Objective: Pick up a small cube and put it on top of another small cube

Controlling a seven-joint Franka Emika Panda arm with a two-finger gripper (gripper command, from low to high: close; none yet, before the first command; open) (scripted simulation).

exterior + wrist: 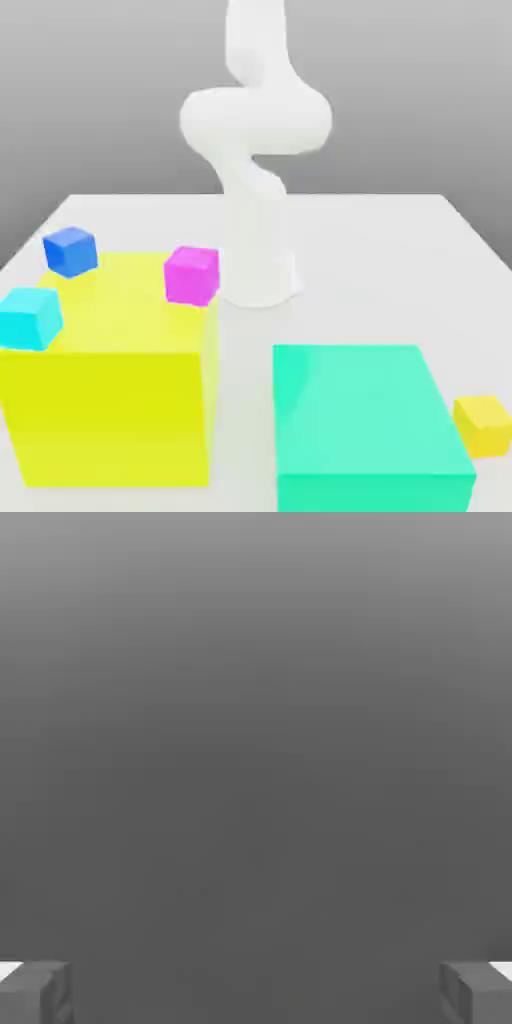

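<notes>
In the exterior view, a white robot arm point(255, 150) rises from its base at the twelve o'clock side of a pale worktop point(400, 250). A large yellow block point(110, 400) stands at about eight o'clock from the base, and three little cubes rest on its top face: a blue cube point(70, 250) at the far corner toward ten o'clock, a cyan cube point(30, 318) at the edge on the exterior view's left, and a magenta cube point(191, 275) at the corner nearest the arm's base. A large green block point(365, 425) stands at about five o'clock from the base. The small yellow cube point(483, 425) sits on the worktop just beside the green block's side, on the exterior view's right, at roughly four o'clock in the scene. In the hand view, the tool point(256, 992) shows two grey fingertips point(35, 992) set wide apart, fully spread, with nothing between them and plain grey beyond.
</notes>
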